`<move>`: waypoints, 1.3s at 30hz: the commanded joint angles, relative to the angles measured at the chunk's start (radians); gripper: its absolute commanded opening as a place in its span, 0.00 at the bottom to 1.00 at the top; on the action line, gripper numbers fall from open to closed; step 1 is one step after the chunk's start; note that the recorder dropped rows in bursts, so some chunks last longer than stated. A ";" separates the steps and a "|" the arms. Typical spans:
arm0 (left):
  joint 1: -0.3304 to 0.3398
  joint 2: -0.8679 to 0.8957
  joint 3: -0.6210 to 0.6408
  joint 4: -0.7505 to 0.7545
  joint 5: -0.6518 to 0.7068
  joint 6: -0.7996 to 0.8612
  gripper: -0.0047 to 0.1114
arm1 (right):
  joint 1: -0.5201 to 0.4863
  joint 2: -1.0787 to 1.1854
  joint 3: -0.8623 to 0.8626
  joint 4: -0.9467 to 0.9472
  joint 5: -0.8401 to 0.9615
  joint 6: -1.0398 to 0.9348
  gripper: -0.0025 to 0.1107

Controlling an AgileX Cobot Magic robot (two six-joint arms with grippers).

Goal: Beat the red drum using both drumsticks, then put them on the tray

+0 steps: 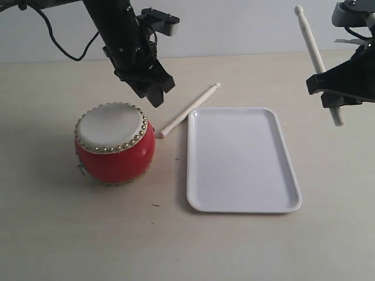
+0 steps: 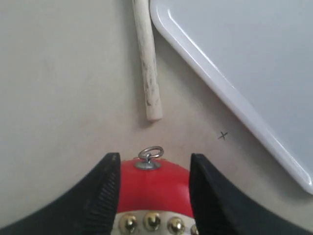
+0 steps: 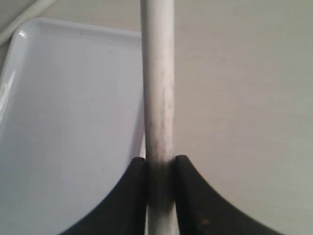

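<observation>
The red drum [image 1: 114,143] with its cream skin and gold studs stands left of the white tray [image 1: 240,158]. One drumstick [image 1: 190,110] lies on the table between them, slanting along the tray's far left corner. My left gripper [image 1: 155,91] hovers above the drum's far right edge, open and holding nothing. In the left wrist view its fingers [image 2: 152,164] frame the drum [image 2: 156,188], with the loose drumstick [image 2: 148,63] and the tray [image 2: 234,58] beyond. My right gripper [image 1: 334,96] is raised right of the tray, shut on the other drumstick [image 1: 316,55], tip up; the right wrist view shows this grip [image 3: 160,164] on the stick [image 3: 157,73] beside the tray [image 3: 73,122].
The pale table [image 1: 58,234] runs to a light wall at the back. A black cable [image 1: 61,47] hangs behind the left arm. A small pen cross [image 2: 223,135] marks the table near the tray's rim.
</observation>
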 commanded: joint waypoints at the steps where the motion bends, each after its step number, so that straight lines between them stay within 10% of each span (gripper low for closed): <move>1: -0.035 0.031 -0.007 0.003 -0.039 -0.010 0.43 | -0.004 -0.010 0.003 0.059 -0.043 -0.057 0.02; 39: -0.058 0.254 -0.111 0.028 -0.149 -0.001 0.43 | -0.004 -0.010 0.001 0.064 -0.047 -0.070 0.02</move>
